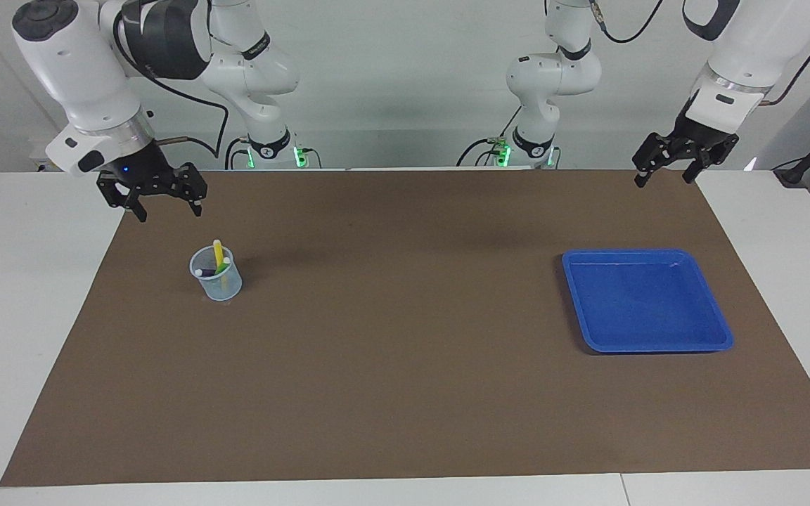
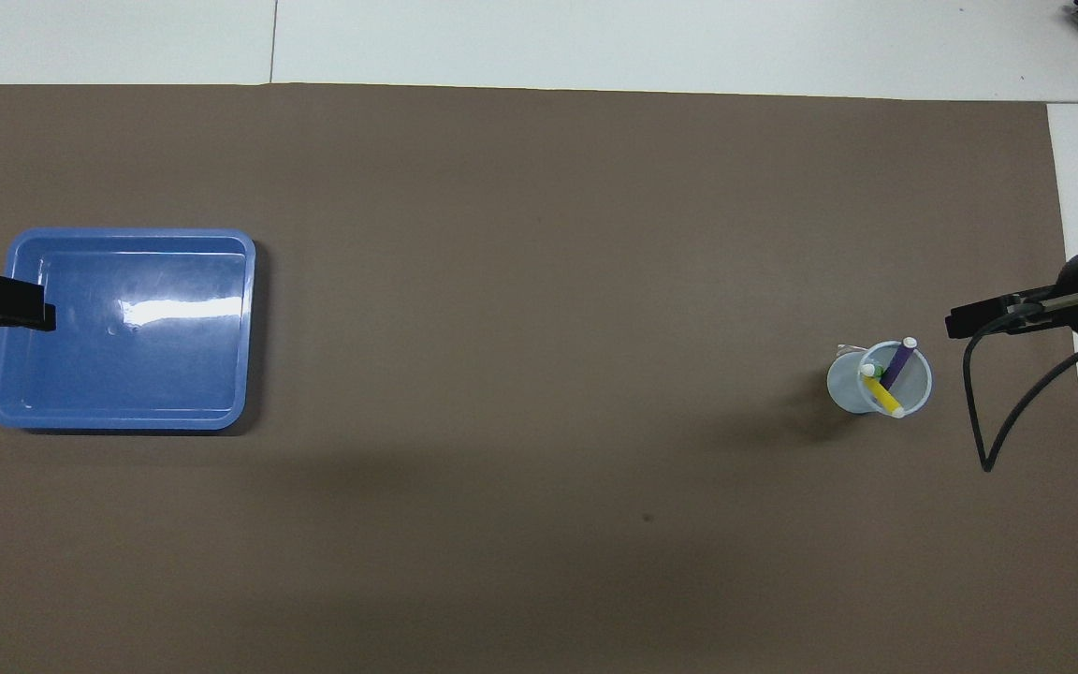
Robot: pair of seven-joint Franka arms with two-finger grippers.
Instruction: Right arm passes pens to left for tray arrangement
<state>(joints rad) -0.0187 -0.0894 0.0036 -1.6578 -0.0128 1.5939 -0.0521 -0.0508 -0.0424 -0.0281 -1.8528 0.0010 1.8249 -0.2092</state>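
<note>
pens wait in the cup, both arms raised

right gripper, fingers spread, hangs over the worktop near the cup holding three pens; left gripper, spread, waits by the tray, ready to receive.

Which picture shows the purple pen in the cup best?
The overhead view: it looks down into the cup, so the purple pen shows along its length, leaning on the rim beside the yellow pen. In the facing view the cup's wall hides most of it; only its pale tip shows clearly.
</note>
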